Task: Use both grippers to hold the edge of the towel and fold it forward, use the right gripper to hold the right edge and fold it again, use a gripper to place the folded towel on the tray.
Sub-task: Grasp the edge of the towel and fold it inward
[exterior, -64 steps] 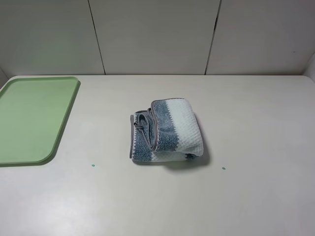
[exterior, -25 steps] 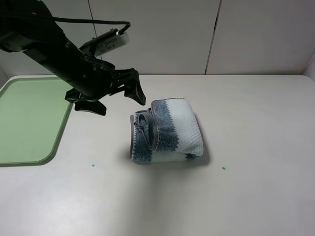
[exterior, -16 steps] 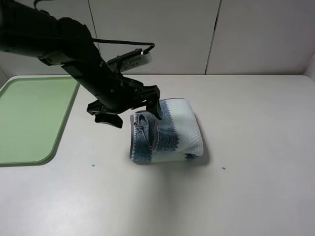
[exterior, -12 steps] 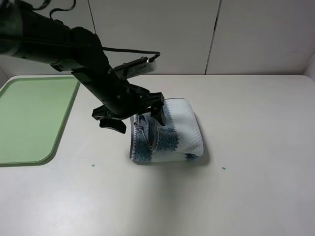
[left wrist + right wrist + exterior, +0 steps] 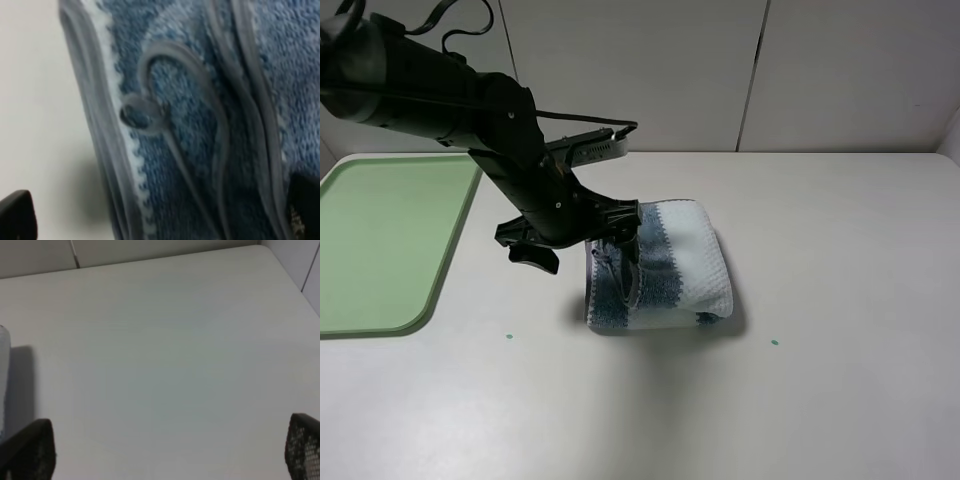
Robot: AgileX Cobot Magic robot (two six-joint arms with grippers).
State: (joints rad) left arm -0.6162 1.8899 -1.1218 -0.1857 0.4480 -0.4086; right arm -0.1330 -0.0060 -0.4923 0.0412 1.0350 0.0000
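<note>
even, soft overhead light, no glare. the towel (image 5: 660,265) casts a short dark shadow on the table (image 5: 840,300). the left wrist view is close and blurred; the right wrist view is slightly soft.

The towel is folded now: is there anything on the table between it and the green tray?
Nothing visible lies on the table between the towel and the tray. Only the left gripper hangs there, fingers open at the towel's left side.

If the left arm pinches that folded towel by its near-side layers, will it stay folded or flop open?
Likely floppy: the towel is soft terry, loosely stacked, with hems splayed apart. A pinch on few layers may let the rest sag. Probably light; the tray lies close.
</note>
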